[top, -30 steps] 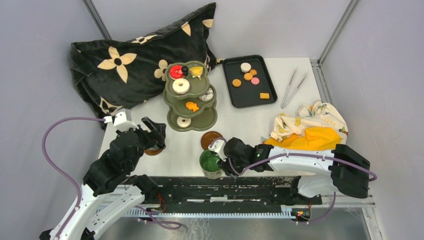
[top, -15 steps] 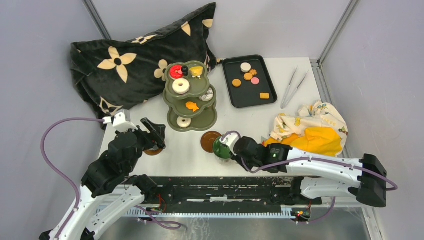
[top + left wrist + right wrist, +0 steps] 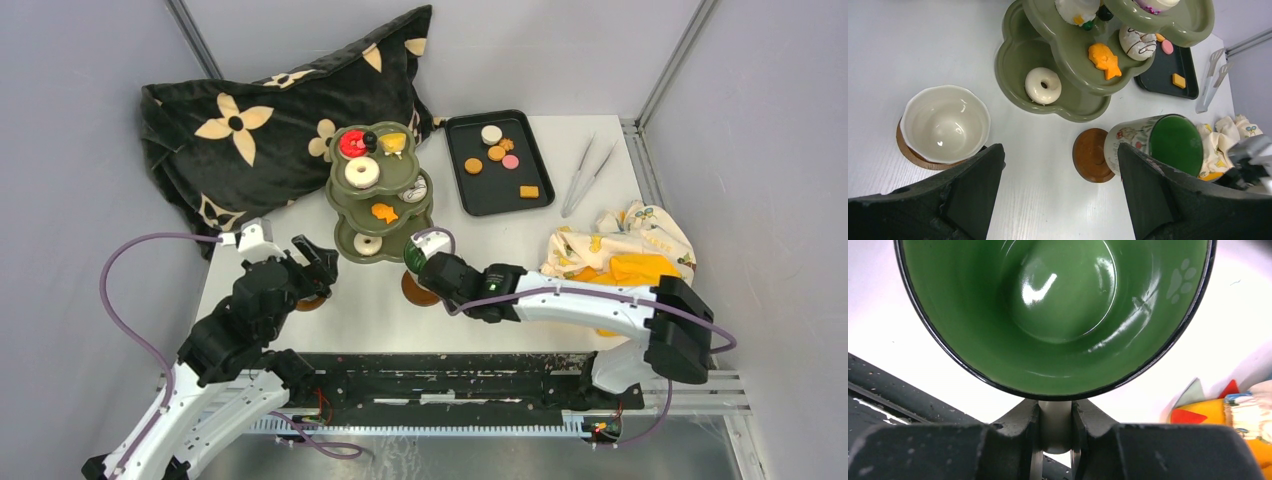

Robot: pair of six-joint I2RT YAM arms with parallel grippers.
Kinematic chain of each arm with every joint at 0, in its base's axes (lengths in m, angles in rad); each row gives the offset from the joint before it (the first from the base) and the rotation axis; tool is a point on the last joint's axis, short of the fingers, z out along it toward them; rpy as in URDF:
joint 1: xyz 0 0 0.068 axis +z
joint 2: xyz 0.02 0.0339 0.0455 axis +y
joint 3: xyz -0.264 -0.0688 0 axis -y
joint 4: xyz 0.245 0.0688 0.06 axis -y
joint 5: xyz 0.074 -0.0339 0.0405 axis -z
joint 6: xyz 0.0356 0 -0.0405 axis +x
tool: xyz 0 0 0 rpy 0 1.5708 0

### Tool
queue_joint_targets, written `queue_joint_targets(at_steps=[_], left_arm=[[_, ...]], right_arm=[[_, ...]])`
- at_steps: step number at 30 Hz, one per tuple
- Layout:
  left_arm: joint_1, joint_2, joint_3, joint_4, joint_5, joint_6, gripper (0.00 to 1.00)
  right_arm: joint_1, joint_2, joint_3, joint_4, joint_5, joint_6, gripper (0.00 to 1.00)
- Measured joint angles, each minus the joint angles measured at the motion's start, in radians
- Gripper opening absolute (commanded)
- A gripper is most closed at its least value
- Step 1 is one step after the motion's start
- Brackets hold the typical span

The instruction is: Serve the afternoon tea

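Right gripper (image 3: 1055,416) is pinched tight on the handle (image 3: 1054,434) of the mug (image 3: 1058,315), one finger on either side, and the mug is carried off the table. The mug is tilted, not upright. In the left wrist view its long axis runs roughly sideways, with the green mouth toward the right arm's side and the base end toward the empty saucer (image 3: 1091,155).

Key relation: the saucer lies just beside the mug (image 3: 1148,145) on its base side, and the mug's lower wall overlaps the saucer's right edge in that view. Whether they touch or there's a gap, cannot tell.

From the top, the mug (image 3: 414,260) hangs over the far rim of the saucer (image 3: 417,292). It sits between the saucer and the bottom tier of the stand (image 3: 400,243), very near that tier.

My read is that the coming move needs the mug rolled upright, the base brought back over the saucer's centre, then lowered. The risk is a knock on the stand's tier during the roll.

The right arm is the nearer one and already has the mug. Left gripper (image 3: 1060,200) is spread wide and empty, hovering above the table. The white bowl (image 3: 945,122) on the second saucer (image 3: 907,152) is under its left finger side.
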Motion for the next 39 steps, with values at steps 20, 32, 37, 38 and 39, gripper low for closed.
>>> queue_joint_targets(at_steps=[20,32,37,38,39], left_arm=[[0.0,-0.037,0.0,0.0,-0.044,0.0,0.89],[0.0,-0.074,0.0,-0.008,-0.061,0.0,0.89],[0.0,-0.077,0.0,-0.016,-0.069,0.0,0.89],[0.0,-0.078,0.0,-0.016,-0.074,0.0,0.89],[0.0,-0.079,0.0,-0.018,-0.076,0.0,0.89]], right_arm=[[-0.011,0.121,-0.082,0.124,-0.099,0.175,0.01],[-0.011,0.167,-0.062,0.193,-0.146,0.181,0.01],[-0.003,0.24,0.012,0.214,-0.196,0.172,0.01],[0.0,0.259,0.031,0.221,-0.208,0.169,0.01],[0.004,0.275,0.047,0.227,-0.22,0.166,0.01]])
